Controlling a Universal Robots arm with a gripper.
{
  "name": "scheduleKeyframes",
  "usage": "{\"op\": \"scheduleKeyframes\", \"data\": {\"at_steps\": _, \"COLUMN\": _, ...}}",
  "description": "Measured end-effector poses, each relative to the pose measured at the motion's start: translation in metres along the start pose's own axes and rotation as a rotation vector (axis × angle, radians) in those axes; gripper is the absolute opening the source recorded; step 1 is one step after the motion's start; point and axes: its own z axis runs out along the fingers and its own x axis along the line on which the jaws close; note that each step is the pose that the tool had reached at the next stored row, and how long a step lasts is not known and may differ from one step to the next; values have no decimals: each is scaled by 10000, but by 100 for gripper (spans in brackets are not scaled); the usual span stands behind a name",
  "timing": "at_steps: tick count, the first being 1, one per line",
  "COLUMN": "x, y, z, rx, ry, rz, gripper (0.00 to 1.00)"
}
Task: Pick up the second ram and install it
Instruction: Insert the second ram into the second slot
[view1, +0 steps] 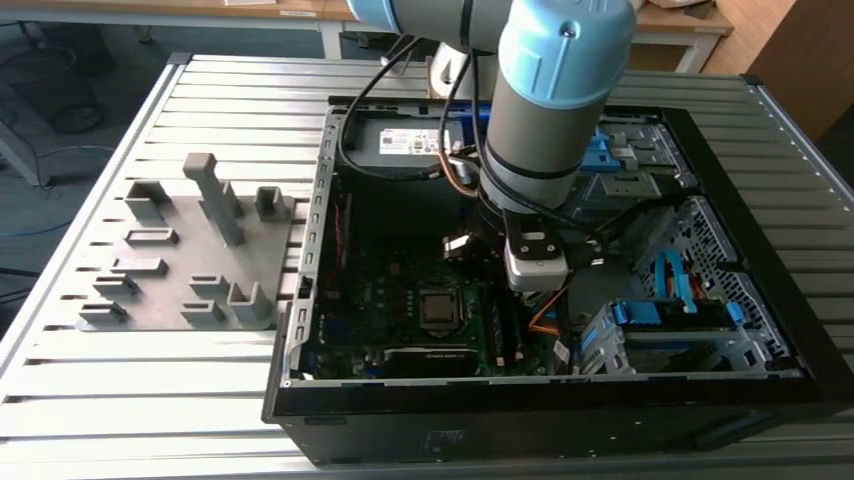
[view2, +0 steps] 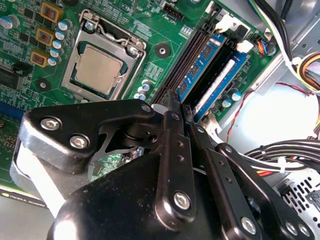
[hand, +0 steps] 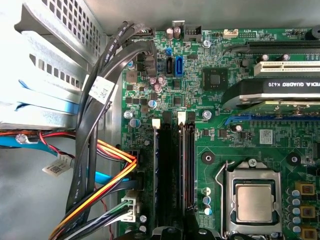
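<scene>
A big table (view1: 160, 400) made of grey metal slats holds everything. On it lies an open black computer case (view1: 534, 425), which takes up the exterior view's right and middle.

A thick robot arm (view1: 547, 110), grey with light blue caps, comes down from the top of the exterior view. It reaches into the middle of the case.

At the exterior view's left, just beside the case, lies a flat grey plate (view1: 174, 300). Grey blocks stand up on it.

The floor of the case is a green board (view2: 150, 30) full of tiny parts. A square silver chip (view2: 100, 67) sits in a metal frame on this board. In the exterior view it is in the lower middle of the case.

A bunch of black, red, yellow and orange wires (hand: 95, 165) runs along one side of the board.

In the second wrist view, the black gripper (view2: 178, 106) points at the long dark slots next to the silver chip. Its two fingers (view2: 170, 150) are pressed close together at the tips.

The second ram (view2: 200, 67) is a thin blue stick with black chips. It stands on its edge in one slot, and its near end goes in between the tips, so the gripper seems to pinch it.

Another blue stick (view2: 220, 82) with a pale label stands two slots over from it.
</scene>
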Motion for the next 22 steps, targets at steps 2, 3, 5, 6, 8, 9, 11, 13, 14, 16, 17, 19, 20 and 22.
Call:
{"op": "scheduleKeyframes", "data": {"at_steps": 2, "x": 0, "y": 0, "z": 1, "rx": 0, "ry": 1, "rz": 0, "gripper": 14}}
{"op": "scheduleKeyframes", "data": {"at_steps": 3, "x": 0, "y": 0, "z": 1, "rx": 0, "ry": 0, "rz": 0, "gripper": 14}}
{"op": "scheduleKeyframes", "data": {"at_steps": 5, "x": 0, "y": 0, "z": 2, "rx": 1, "ry": 1, "rz": 1, "gripper": 15}}
{"op": "scheduleKeyframes", "data": {"at_steps": 6, "x": 0, "y": 0, "z": 3, "rx": 0, "ry": 1, "rz": 1, "gripper": 21}}
{"op": "scheduleKeyframes", "data": {"at_steps": 8, "x": 0, "y": 0, "z": -22, "rx": -2, "ry": 0, "rz": 0, "gripper": 21}}
{"op": "scheduleKeyframes", "data": {"at_steps": 9, "x": 1, "y": 0, "z": -64, "rx": -4, "ry": 0, "rz": 0, "gripper": 21}}
{"op": "scheduleKeyframes", "data": {"at_steps": 11, "x": 2, "y": 1, "z": -156, "rx": -5, "ry": 0, "rz": 1, "gripper": 21}}
{"op": "scheduleKeyframes", "data": {"at_steps": 13, "x": 4, "y": 1, "z": -244, "rx": -4, "ry": 1, "rz": 0, "gripper": 21}}
{"op": "scheduleKeyframes", "data": {"at_steps": 14, "x": 5, "y": -1, "z": -290, "rx": -6, "ry": 0, "rz": -1, "gripper": 21}}
{"op": "scheduleKeyframes", "data": {"at_steps": 16, "x": 6, "y": -8, "z": -383, "rx": -10, "ry": 0, "rz": 0, "gripper": 20}}
{"op": "scheduleKeyframes", "data": {"at_steps": 17, "x": 7, "y": -12, "z": -428, "rx": -15, "ry": 1, "rz": 0, "gripper": 13}}
{"op": "scheduleKeyframes", "data": {"at_steps": 19, "x": 8, "y": -19, "z": -511, "rx": -46, "ry": 1, "rz": 0, "gripper": 10}}
{"op": "scheduleKeyframes", "data": {"at_steps": 20, "x": 8, "y": -21, "z": -550, "rx": -58, "ry": 1, "rz": 0, "gripper": 10}}
{"op": "scheduleKeyframes", "data": {"at_steps": 22, "x": 9, "y": -22, "z": -566, "rx": -59, "ry": 2, "rz": -1, "gripper": 10}}
